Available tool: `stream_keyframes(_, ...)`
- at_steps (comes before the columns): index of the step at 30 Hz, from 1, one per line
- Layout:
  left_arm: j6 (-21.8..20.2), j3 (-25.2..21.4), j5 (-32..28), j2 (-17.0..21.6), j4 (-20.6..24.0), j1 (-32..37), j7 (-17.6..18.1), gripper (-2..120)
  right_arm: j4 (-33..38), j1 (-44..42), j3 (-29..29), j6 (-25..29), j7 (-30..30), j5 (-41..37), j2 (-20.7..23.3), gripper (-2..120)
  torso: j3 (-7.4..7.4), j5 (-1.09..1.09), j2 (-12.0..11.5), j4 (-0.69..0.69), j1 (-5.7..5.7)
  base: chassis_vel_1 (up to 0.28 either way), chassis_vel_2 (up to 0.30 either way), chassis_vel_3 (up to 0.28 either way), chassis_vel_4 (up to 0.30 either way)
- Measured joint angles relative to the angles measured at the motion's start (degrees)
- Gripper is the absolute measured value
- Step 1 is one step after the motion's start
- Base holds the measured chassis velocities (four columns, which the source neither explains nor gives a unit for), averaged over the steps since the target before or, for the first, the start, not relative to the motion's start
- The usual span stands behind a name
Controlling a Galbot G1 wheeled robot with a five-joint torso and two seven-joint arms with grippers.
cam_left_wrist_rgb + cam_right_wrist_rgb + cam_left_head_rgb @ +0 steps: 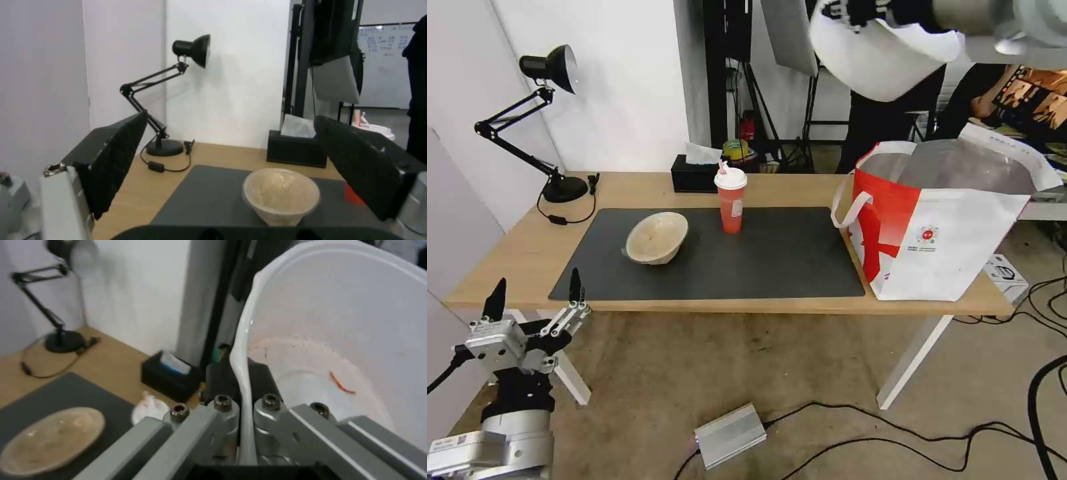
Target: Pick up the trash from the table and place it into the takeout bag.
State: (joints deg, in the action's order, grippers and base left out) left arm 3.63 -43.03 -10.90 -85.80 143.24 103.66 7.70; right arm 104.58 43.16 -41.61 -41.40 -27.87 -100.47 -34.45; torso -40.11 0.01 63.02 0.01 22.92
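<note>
Head view high, facing table [760, 193]; both wrist views closer, sharing beige bowl [281, 195], lamp [58, 290].

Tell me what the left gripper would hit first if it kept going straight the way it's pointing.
Probably the white wall: it sits between the open left gripper's fingers in the wrist view, ahead beyond the dark mat. Depth is uncertain.

Silver-grey arms, black ribbed claw fingers [115, 160], hex screws, black cable
</note>
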Motion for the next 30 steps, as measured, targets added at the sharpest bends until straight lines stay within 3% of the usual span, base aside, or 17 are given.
stream_keyframes(11,0.00,0.35,-0.60,0.34,0.00,-0.40,0.01,100,0.10,-0.81,-3.46,0.00,-0.11,0.42,6.39,0,0.00,0.00,0.00,-0.01,0.00,0.000,0.000,0.000,0.000)
stream_keyframes(21,0.00,0.65,-0.65,0.44,0.00,-0.55,-0.02,100,-1.40,-4.27,-5.00,-0.01,0.47,2.18,9.52,0,0.00,-0.01,0.00,0.00,0.00,0.000,0.000,0.000,0.000)
stream_keyframes(30,0.03,-0.01,-0.99,0.72,0.00,-0.08,-0.05,100,-2.68,-11.79,-2.56,-0.02,1.83,6.89,11.57,0,0.00,0.01,0.00,-0.01,0.00,0.000,0.000,0.000,0.000)
